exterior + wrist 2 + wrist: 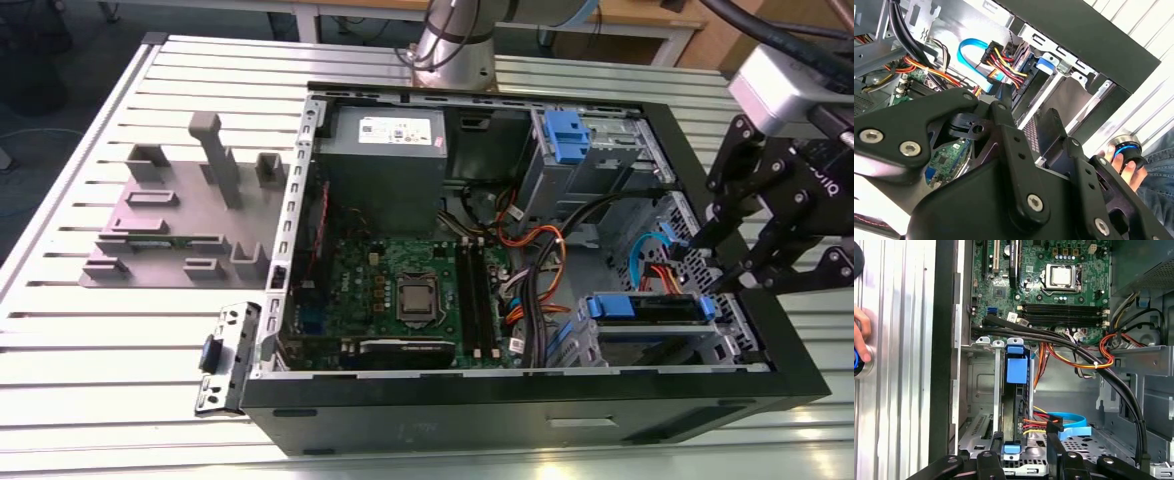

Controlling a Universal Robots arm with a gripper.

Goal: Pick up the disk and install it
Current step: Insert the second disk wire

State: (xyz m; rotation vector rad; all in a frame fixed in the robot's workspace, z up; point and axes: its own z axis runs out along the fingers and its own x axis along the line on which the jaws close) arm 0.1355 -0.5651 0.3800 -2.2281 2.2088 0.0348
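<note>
The disk (pixel 650 308) stands on edge in the drive cage at the case's near corner on the exterior view's right; its blue bracket faces up. In the first wrist view the disk (pixel 1017 371) shows as a dark slab with blue tabs at both ends, and red-yellow and blue cables run to it. My gripper (pixel 731 262) hangs over the case's wall on the exterior view's right, just beside that cage. Its black fingers (pixel 985 461) stand apart on either side of the disk's nearer tab, so the gripper (pixel 1021 460) is open and holds nothing.
The open computer case (pixel 534 410) lies on a slatted metal table (pixel 80 350). Inside are the motherboard (pixel 400 290), a grey power-supply box (pixel 387 150), an upper cage with a blue latch (pixel 567 135) and cable bundles (pixel 1074 347). A hand (pixel 1116 159) rests on a round knob beside the case.
</note>
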